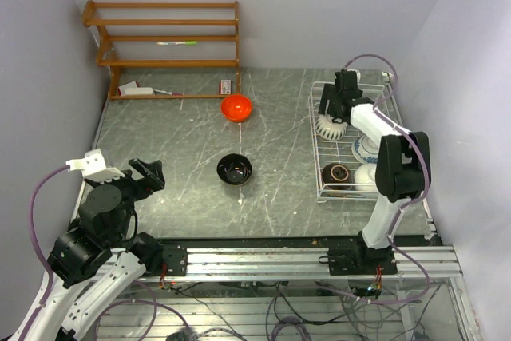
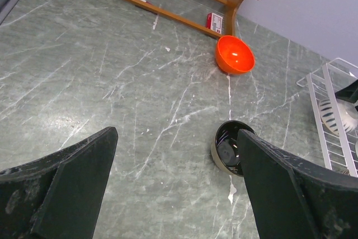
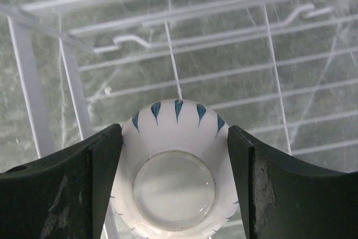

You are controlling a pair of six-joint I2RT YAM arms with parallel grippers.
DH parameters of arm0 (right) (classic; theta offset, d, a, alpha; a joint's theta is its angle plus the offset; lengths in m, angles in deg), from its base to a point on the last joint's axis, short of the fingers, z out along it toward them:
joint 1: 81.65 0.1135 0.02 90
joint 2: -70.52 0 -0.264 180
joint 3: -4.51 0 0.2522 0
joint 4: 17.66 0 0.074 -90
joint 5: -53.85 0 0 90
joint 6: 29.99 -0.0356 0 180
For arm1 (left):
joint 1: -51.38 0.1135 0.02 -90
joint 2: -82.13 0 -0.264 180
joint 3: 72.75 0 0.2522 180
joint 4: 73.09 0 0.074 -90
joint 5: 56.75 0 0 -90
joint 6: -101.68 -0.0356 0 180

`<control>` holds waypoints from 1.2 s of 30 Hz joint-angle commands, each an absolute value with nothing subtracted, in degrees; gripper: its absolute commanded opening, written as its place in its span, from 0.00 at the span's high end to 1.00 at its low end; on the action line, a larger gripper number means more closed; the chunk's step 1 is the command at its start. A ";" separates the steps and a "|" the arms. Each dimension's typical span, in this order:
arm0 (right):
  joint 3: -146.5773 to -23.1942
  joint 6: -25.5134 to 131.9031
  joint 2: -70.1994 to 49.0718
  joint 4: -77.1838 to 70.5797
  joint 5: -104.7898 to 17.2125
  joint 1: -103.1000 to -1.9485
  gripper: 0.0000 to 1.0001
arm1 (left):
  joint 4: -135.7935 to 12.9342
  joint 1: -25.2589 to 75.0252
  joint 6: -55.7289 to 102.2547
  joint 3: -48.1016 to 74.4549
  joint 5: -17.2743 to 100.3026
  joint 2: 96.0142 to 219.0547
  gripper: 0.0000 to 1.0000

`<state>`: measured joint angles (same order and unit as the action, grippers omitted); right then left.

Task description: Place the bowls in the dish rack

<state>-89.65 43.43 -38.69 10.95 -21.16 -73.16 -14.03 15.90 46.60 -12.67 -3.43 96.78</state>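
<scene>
A grey veined surface (image 1: 184,157) carries a wooden shelf unit (image 1: 168,38) at far left and the white wire dish rack (image 1: 318,167) at right. At the rack's far end, the right gripper's (image 3: 174,155) jaws pinch an upturned white bowl with blue darts (image 3: 174,194). A blue-patterned bowl (image 1: 366,148), a brown bowl (image 1: 336,174) and a plain white bowl (image 1: 366,178) lie nearer. The left gripper's (image 2: 178,138) jaws stand spread. An orange-red bowl (image 1: 236,107) and a black bowl (image 1: 235,169) sit on the surface. The print on the small red box (image 2: 213,22) is too small to read.

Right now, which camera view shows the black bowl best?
The top external view: the black bowl sits whole and unobstructed on the table. The left wrist view shows it partly hidden by the left gripper. The right wrist view does not show it.
</scene>
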 commanded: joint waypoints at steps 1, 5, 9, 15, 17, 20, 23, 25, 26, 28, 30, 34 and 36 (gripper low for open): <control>-82.17 42.15 -33.53 13.09 -19.92 -73.00 0.25 | -15.83 15.44 45.80 -12.04 -2.22 97.49 0.01; -77.62 41.33 -29.16 12.86 -20.57 -72.95 0.25 | -16.08 15.44 45.53 -12.04 -1.61 98.05 0.01; -74.96 40.55 -26.43 13.02 -21.41 -72.93 0.25 | -16.21 15.44 45.52 -12.13 -1.39 97.99 0.01; -70.63 40.11 -22.51 13.87 -21.16 -72.39 0.25 | -16.37 15.44 45.35 -12.19 -1.13 97.89 0.01; -69.12 39.76 -21.19 13.84 -20.38 -72.34 0.25 | -16.39 15.44 45.37 -12.19 -1.06 98.10 0.01; -67.81 39.37 -20.12 14.68 -19.80 -72.36 0.25 | -16.52 15.46 45.26 -12.23 -0.77 98.14 0.01; -66.18 39.35 -18.62 14.99 -19.80 -72.37 0.25 | -16.52 15.48 45.17 -12.18 -0.64 98.13 0.01; -64.85 39.29 -17.42 14.76 -19.84 -72.34 0.25 | -16.58 15.44 45.17 -12.29 -0.72 98.01 0.01; -64.53 39.41 -16.71 14.64 -20.07 -72.36 0.25 | -16.61 15.45 45.24 -12.26 -0.68 98.01 0.01; -64.14 39.40 -14.90 14.34 -20.66 -72.26 0.25 | -16.61 15.44 45.26 -12.24 -0.69 97.77 0.01; -63.93 39.28 -12.59 14.48 -20.61 -72.22 0.25 | -16.54 15.44 45.33 -12.23 -0.76 97.76 0.01; -64.20 39.87 -7.49 14.34 -20.30 -71.79 0.20 | -16.44 15.46 45.41 -12.26 -1.01 97.69 0.01; -64.47 40.49 -4.66 13.92 -21.65 -71.17 0.19 | -16.36 15.44 45.51 -12.22 -1.09 97.56 0.01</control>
